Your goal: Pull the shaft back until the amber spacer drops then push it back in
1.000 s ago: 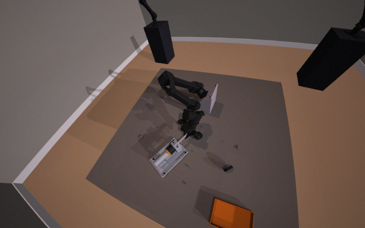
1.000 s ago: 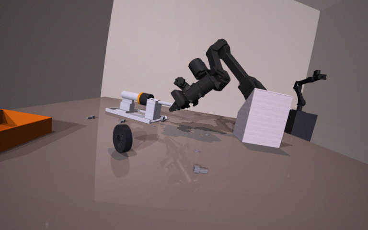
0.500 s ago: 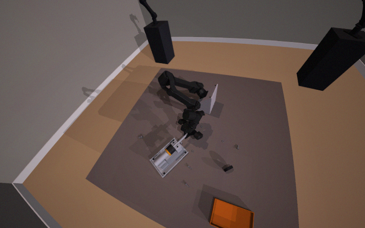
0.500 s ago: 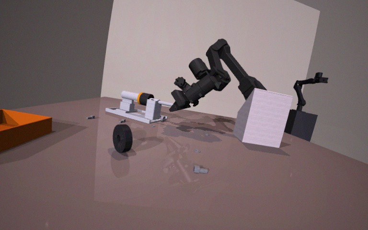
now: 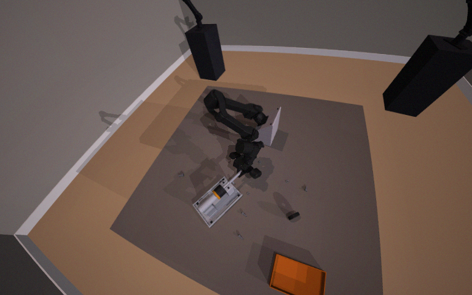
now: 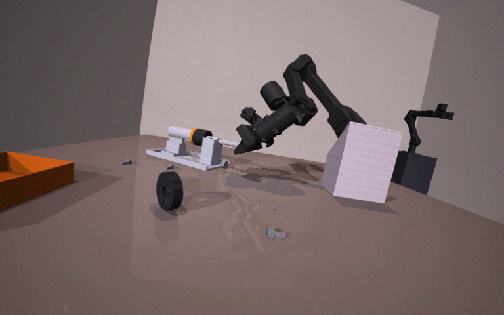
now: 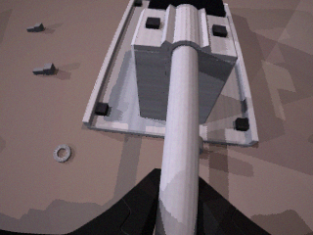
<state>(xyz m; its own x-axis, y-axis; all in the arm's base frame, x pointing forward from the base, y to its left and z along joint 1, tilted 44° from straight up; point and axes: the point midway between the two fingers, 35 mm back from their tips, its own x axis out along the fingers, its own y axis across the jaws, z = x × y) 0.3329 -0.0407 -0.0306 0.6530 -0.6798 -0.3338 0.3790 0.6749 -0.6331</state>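
My gripper (image 5: 241, 172) (image 6: 237, 150) (image 7: 172, 178) is shut on the bare outer end of the white shaft (image 5: 235, 177) (image 6: 228, 142) (image 7: 182, 122). The shaft runs through the upright support block (image 6: 210, 150) (image 7: 152, 78) towards the big white housing (image 5: 208, 203) (image 6: 178, 131). The amber spacer (image 5: 216, 193) (image 6: 191, 136) is up in line with the shaft, against the housing. Black spacers (image 5: 219, 190) (image 6: 202, 136) (image 7: 215, 7) fill the room between it and the support block; their number cannot be told. The shaft's inner end is hidden.
A black wheel (image 5: 294, 216) (image 6: 169, 190) stands apart on the table. An orange bin (image 6: 44, 182) is farther off. A pale block (image 5: 275, 126) (image 6: 365, 163) is beside the arm. Bolts (image 5: 305, 188) (image 6: 275, 233) and a small ring (image 7: 63, 153) lie around the white base (image 5: 226, 211).
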